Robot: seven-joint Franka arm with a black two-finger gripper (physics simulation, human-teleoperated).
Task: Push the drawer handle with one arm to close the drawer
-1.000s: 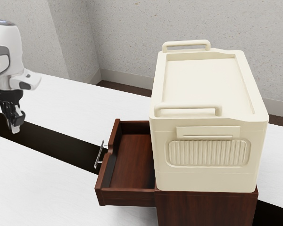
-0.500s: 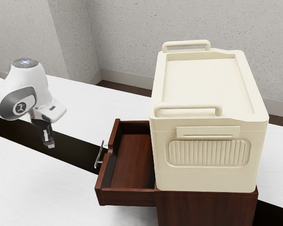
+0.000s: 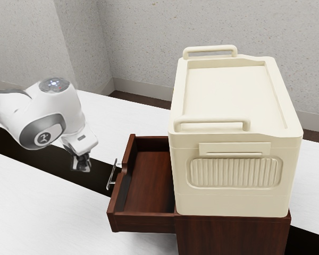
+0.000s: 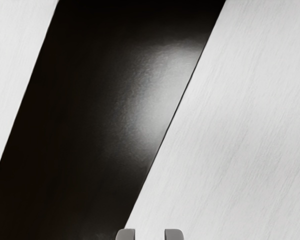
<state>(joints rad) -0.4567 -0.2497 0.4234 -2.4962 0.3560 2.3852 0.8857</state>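
Handle (image 3: 112,174): level on the front of the drawer (image 3: 146,222), about midway between that front's two corners; in the exterior view it is seen against the dark band (image 3: 100,178) that crosses the worktop (image 3: 32,202).
Drawer: well open, jutting from the cabinet (image 3: 231,234) toward my arm.
Gripper (image 3: 81,169): fingers (image 4: 125,234) spread, with bare space between them and nothing pinched; I hang above the worktop, over the band.
From me to the handle: it lies ahead, toward the exterior view's right and slightly toward the worktop's near side; near, but I am not touching it.
Handle's long axis: along the drawer front, so square across my push, I judge.
Far edge of the worktop: beyond both of us; neither handle nor gripper is close to it.
Height: whether I am level with the handle I cannot tell.
Step in hand: the approach, with the whole push ahead.
Next move: match the handle's height, meet its middle, then press straight toward the cabinet.
Risk: coming in off-centre, I could slip past the bar or skew the drawer.
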